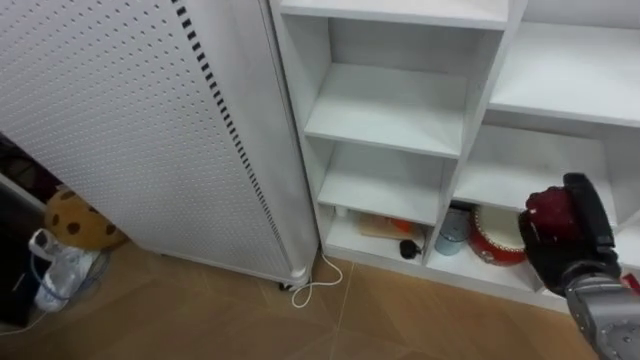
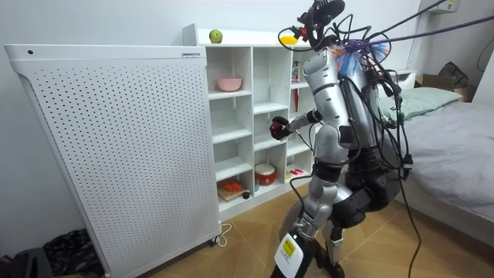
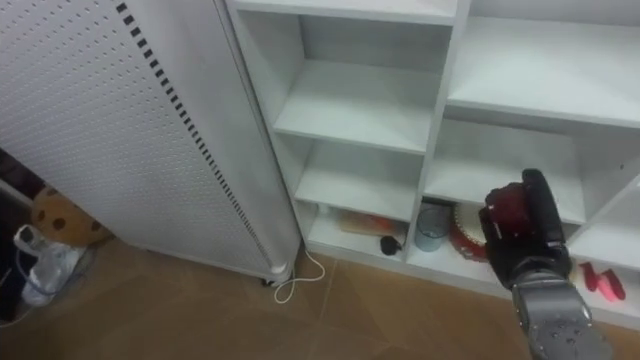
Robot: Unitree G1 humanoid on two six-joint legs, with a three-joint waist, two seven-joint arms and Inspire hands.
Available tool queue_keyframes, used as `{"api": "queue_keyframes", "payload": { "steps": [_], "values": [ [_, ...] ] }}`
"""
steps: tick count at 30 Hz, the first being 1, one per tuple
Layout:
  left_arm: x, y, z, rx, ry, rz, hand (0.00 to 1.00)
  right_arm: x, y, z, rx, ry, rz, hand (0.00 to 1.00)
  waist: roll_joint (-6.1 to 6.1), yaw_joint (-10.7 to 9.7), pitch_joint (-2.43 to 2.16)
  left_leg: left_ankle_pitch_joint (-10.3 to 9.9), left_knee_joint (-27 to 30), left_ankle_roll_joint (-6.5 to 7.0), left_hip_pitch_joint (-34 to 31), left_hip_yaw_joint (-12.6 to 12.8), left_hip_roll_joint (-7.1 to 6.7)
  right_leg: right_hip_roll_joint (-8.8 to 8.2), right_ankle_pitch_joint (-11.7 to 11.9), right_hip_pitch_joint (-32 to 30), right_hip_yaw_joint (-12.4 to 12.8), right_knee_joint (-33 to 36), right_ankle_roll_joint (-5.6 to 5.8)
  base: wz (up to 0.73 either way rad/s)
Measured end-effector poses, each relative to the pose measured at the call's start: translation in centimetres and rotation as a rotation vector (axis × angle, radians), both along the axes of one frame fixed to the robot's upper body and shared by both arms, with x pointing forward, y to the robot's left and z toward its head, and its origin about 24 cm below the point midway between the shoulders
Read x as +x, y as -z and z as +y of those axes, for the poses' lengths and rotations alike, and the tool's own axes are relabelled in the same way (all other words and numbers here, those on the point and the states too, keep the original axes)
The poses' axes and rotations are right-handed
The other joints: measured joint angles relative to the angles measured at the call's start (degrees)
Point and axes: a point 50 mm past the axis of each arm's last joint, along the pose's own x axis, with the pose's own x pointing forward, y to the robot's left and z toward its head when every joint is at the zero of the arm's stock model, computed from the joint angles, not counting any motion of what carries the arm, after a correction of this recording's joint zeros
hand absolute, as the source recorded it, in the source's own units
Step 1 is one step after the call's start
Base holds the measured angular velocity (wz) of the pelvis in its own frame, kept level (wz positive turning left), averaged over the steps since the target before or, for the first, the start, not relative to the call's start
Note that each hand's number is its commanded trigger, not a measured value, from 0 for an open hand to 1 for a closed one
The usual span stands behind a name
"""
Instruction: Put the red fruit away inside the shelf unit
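Note:
My right hand (image 1: 588, 242) comes in from the lower right with its fingers curled round a dark red fruit (image 1: 548, 212). It holds the fruit in front of the white shelf unit (image 1: 470, 95), level with the lower compartments on its right side. In the room view I stand facing the shelf unit (image 2: 251, 108), the fruit (image 2: 277, 127) held out at about the height of its middle shelf. A green apple (image 2: 215, 36) and a yellow fruit (image 2: 288, 36) lie on top of the unit.
The bottom compartments hold a red round drum (image 1: 495, 238), a glass (image 1: 453, 232), orange items (image 1: 385, 228) and a small black thing (image 1: 407, 248). A pink bowl (image 2: 229, 83) sits on an upper shelf. A white perforated panel (image 1: 120, 130) stands left of the unit, and a white cable (image 1: 315, 285) lies at its foot.

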Motion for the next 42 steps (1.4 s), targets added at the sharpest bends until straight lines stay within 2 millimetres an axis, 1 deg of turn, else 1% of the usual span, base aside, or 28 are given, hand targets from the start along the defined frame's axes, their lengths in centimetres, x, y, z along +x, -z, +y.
{"api": "queue_keyframes", "payload": {
  "steps": [2,3,4,5,7,8,9,13,15,18,23,26,30,39,42],
  "values": [
    [0.0,0.0,-0.2,-0.001,0.015,0.003,0.00,0.2,-1.0,-0.2,0.011,0.013,-0.016,1.00,-0.03,-0.04,-0.02,-0.11,0.42,0.18,-0.56,0.05,-0.01,-0.07,0.02,-0.37,0.01,0.16,0.08,0.00],
    [0.0,0.1,-0.2,-0.001,0.016,0.005,0.00,0.3,-1.2,-0.3,0.011,0.015,-0.017,0.98,-0.03,-0.05,-0.01,-0.16,0.52,0.25,-0.61,0.05,-0.02,-0.07,0.04,-0.38,0.01,0.17,0.11,-0.03],
    [-0.1,0.1,-0.3,0.001,0.022,0.011,0.00,0.4,-1.5,-0.3,0.012,0.019,-0.015,0.83,-0.11,-0.14,-0.04,-0.23,0.69,0.36,-0.64,0.06,-0.02,-0.07,0.08,-0.36,0.03,0.16,0.20,0.00],
    [-0.2,0.1,-0.3,0.002,0.028,0.014,0.00,0.4,-1.6,-0.3,0.013,0.022,-0.011,0.61,-0.13,-0.28,-0.05,-0.29,0.80,0.45,-0.69,0.06,-0.02,-0.07,0.13,-0.35,0.04,0.13,0.29,-0.03],
    [-0.1,0.1,-0.3,0.001,0.031,0.013,0.00,0.4,-1.7,-0.3,0.019,0.027,0.001,0.53,-0.13,-0.54,-0.05,-0.38,1.02,0.57,-0.79,0.06,-0.01,-0.05,0.19,-0.35,0.04,0.12,0.39,0.00],
    [-0.1,0.1,-0.4,0.002,0.032,0.012,0.00,0.4,-1.6,-0.3,0.022,0.031,0.011,0.24,-0.13,-0.68,-0.05,-0.41,1.11,0.62,-0.84,0.06,-0.01,-0.05,0.23,-0.36,0.06,0.13,0.45,0.00],
    [-0.1,0.1,-0.3,0.002,0.032,0.012,0.00,0.4,-1.6,-0.4,0.030,0.037,0.021,0.00,-0.13,-0.78,-0.05,-0.44,1.18,0.66,-0.87,0.06,0.00,-0.06,0.24,-0.37,0.06,0.13,0.48,0.00],
    [-0.3,0.1,-0.3,0.002,0.028,0.016,0.00,0.2,-2.0,-0.9,0.056,0.077,0.037,0.00,-0.01,-0.89,-0.13,-0.57,1.56,0.70,-1.14,0.15,0.08,-0.07,0.27,-0.63,0.04,0.27,0.53,-0.01],
    [-0.4,0.2,-0.3,0.001,0.027,0.020,0.00,0.1,-2.7,-1.3,0.072,0.115,0.042,0.00,0.12,-0.99,-0.21,-0.64,1.93,0.76,-1.49,0.14,0.09,-0.09,0.27,-0.93,0.02,0.52,0.52,0.00],
    [-0.5,0.2,-0.3,0.001,0.026,0.021,0.00,0.0,-3.1,-1.5,0.082,0.153,0.072,0.00,0.25,-0.93,-0.29,-0.68,2.15,0.79,-1.48,0.14,0.04,-0.12,0.23,-0.92,0.06,0.78,0.57,0.00],
    [-0.5,0.2,-0.4,0.001,0.027,0.020,0.00,-0.1,-3.3,-1.5,0.105,0.181,0.124,0.00,0.62,-0.53,-0.52,-0.69,2.48,0.79,-1.41,0.14,0.04,-0.11,0.11,-0.91,0.22,1.21,0.72,0.00],
    [-0.6,0.2,-0.4,-0.001,0.027,0.020,0.00,-0.3,-3.3,-1.9,0.114,0.206,0.149,0.00,0.76,-0.05,-0.61,-0.68,2.69,0.80,-1.34,0.16,0.01,-0.13,-0.01,-0.91,0.27,1.48,0.89,0.00],
    [-0.8,0.3,-0.4,-0.002,0.024,0.026,0.00,-0.6,-3.6,-2.4,0.126,0.249,0.171,0.00,0.78,0.17,-0.62,-0.73,3.10,0.74,-1.28,0.17,-0.08,-0.30,-0.44,-0.90,0.35,2.15,1.08,0.01],
    [-1.0,0.4,-0.4,-0.006,0.028,0.032,0.00,-0.8,-4.8,-2.4,0.145,0.274,0.140,0.00,0.84,0.39,-0.65,-0.94,3.05,0.38,-0.09,0.29,0.04,-0.17,-0.44,-0.02,0.70,2.26,0.98,0.00],
    [-0.9,0.4,-0.5,-0.013,0.027,0.033,0.00,-0.8,-4.8,-2.4,0.172,0.279,0.131,0.00,0.87,0.22,-0.64,-1.05,2.94,0.22,0.17,0.18,0.08,-0.10,-0.45,0.27,0.53,2.15,0.96,0.00]
  ]
}}
